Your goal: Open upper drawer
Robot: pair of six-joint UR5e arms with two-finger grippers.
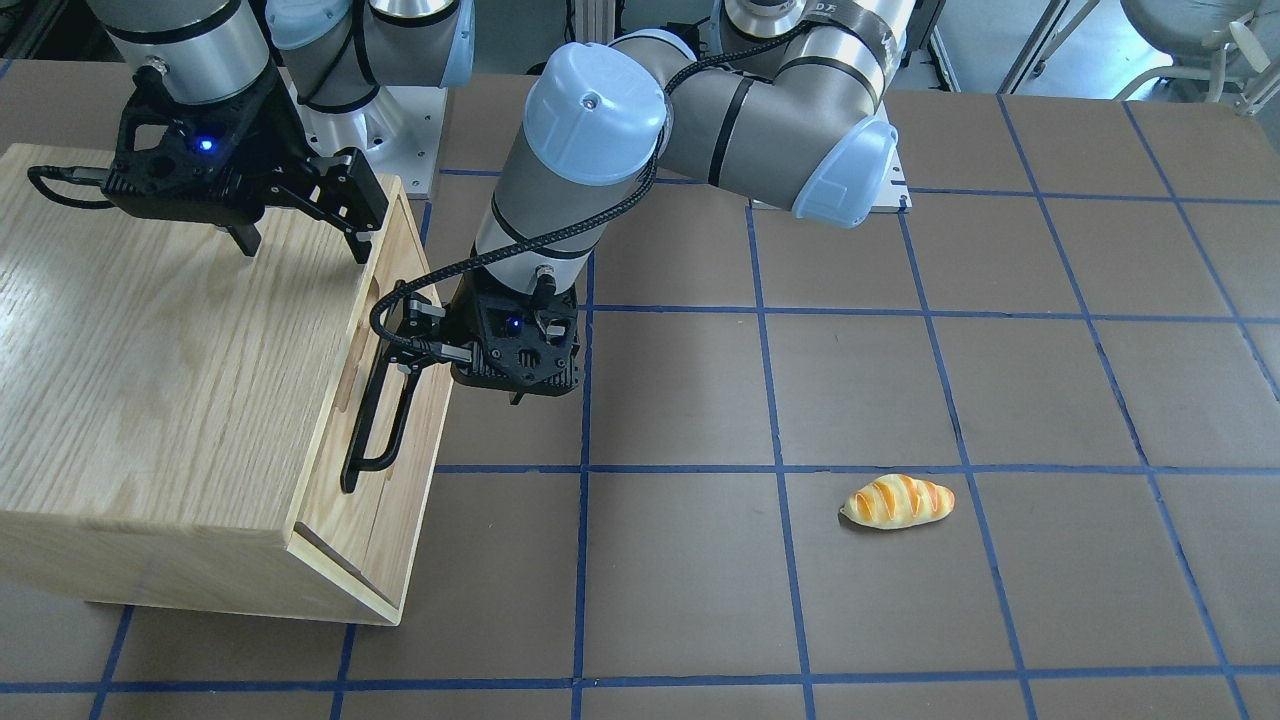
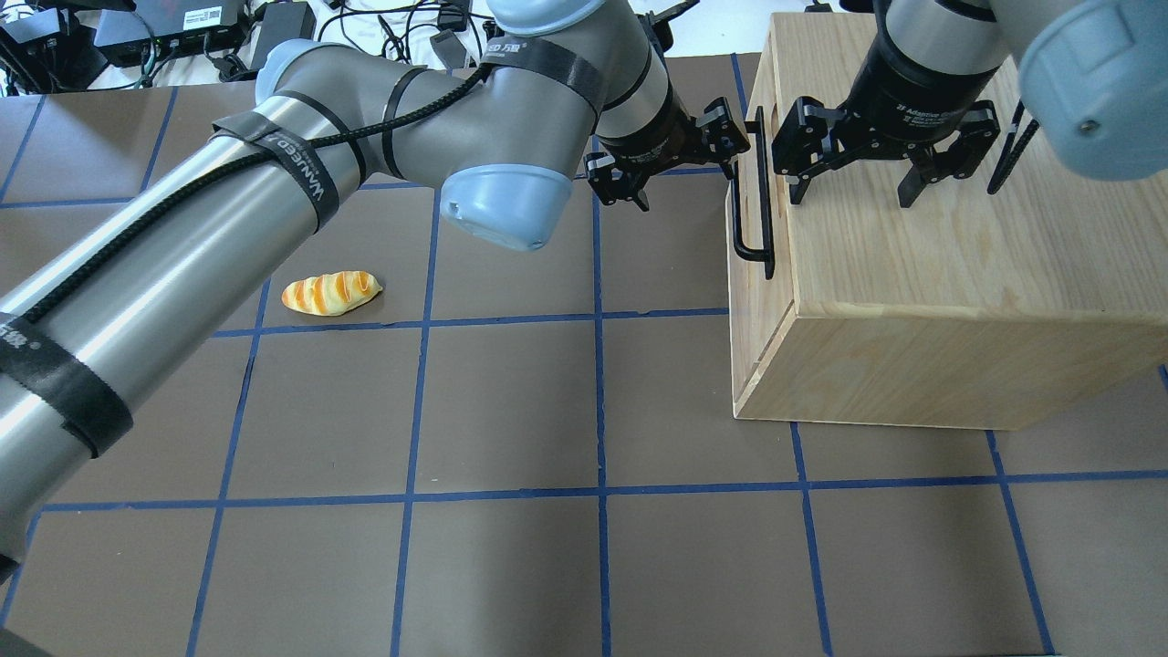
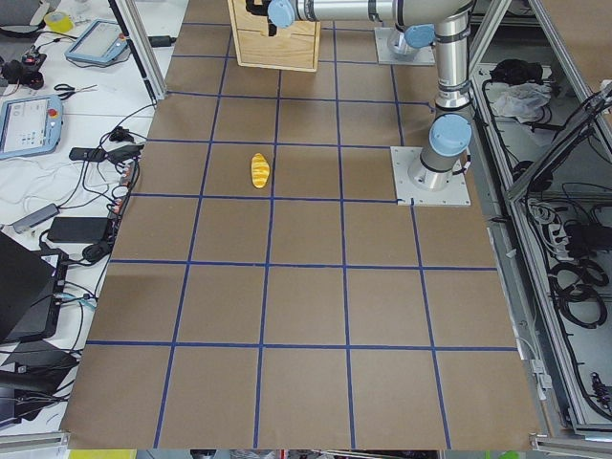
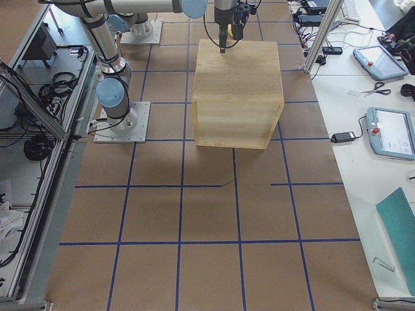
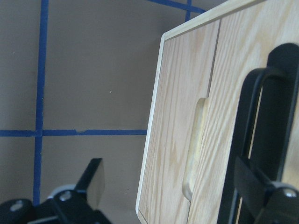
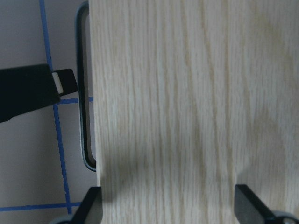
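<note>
The upper drawer (image 5: 261,56) is the light-wood front panel with a long black bar handle (image 2: 753,192) and an oblong slot (image 5: 196,144). It looks flush with the oak cabinet (image 2: 958,265). My left gripper (image 2: 689,169) is open in front of the drawer. One of its fingers (image 6: 58,83) is right beside the handle bar (image 1: 385,410), the other out over the floor mat. I cannot tell if the finger touches the bar. My right gripper (image 2: 853,187) is open and empty just above the cabinet top (image 1: 170,370), near its front edge.
A toy bread roll (image 1: 897,500) lies on the brown mat with blue grid lines, well away from the cabinet; it also shows in the overhead view (image 2: 330,293). The left arm's elbow (image 1: 800,130) is up near its base.
</note>
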